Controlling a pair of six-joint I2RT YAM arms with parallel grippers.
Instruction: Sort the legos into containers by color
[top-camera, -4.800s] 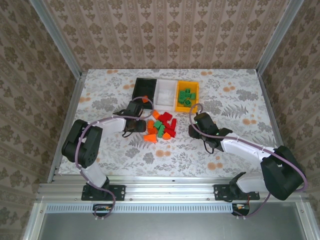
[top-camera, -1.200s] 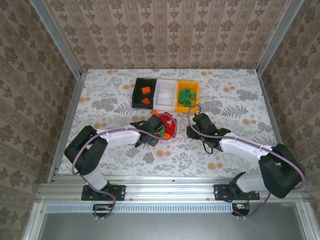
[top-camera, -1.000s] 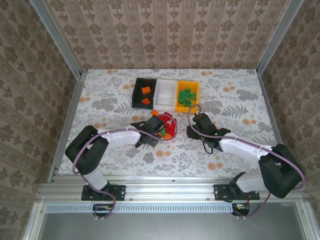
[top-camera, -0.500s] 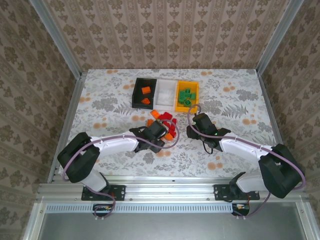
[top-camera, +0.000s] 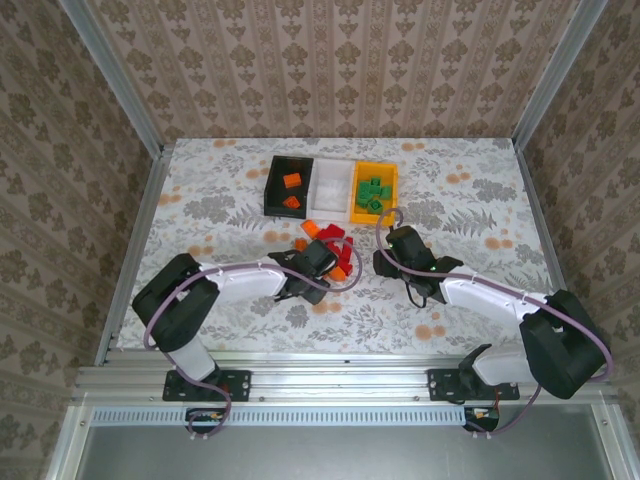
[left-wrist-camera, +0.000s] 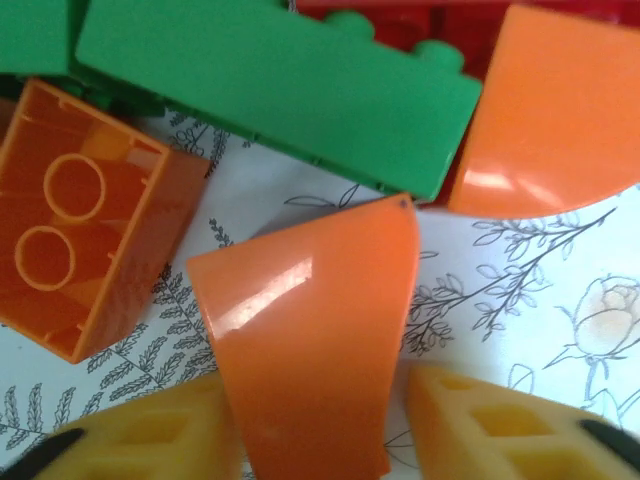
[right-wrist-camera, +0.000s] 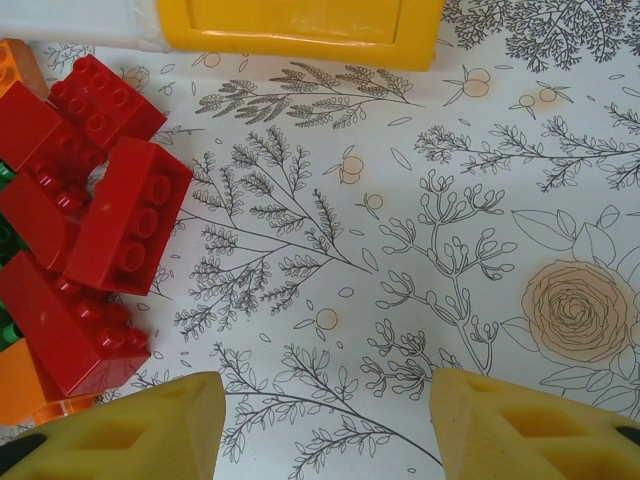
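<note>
A: What's the left gripper (left-wrist-camera: 320, 445) on?
B: A smooth orange plastic wedge brick (left-wrist-camera: 310, 320), lying on the floral table cover (left-wrist-camera: 520, 300), lower centre of the left wrist frame. Its narrow end sits btwn the two yellow fingertips (left-wrist-camera: 150, 440). The lower-left one touches it, the other is just beside. Jaws are drawn in close, but this near I can't tell if they pinch it yet
A: Handling?
B: I'd judge it light, rigid and hollow, w/ no give. The top face is glossy and sloped, no studs, so I'd call it slippery. A squeeze on the slope could pop it out twd the top of the frame. Better to take it across the flat side walls, low down
A: Neighbours?
B: Crowded. An upturned orange hollow brick (left-wrist-camera: 85, 215) sits mid left, near but apart. A long green studded brick (left-wrist-camera: 280, 100) lies across the top, and a 2nd orange curved piece (left-wrist-camera: 555, 110) is upper right
A: Where should it go?
B: The black rectangular plastic bin (top-camera: 278, 170), upper centre of the top frame, holds orange bricks. The white bin (top-camera: 331, 185) is beside it, then the yellow-orange bin (top-camera: 375, 212) w/ green ones
A: Right gripper (right-wrist-camera: 320, 430)?
B: Partly open, empty, bare cover btwn its fingers. Red studded bricks (right-wrist-camera: 130, 230) lie at the left edge of its frame, apart from the pads
</note>
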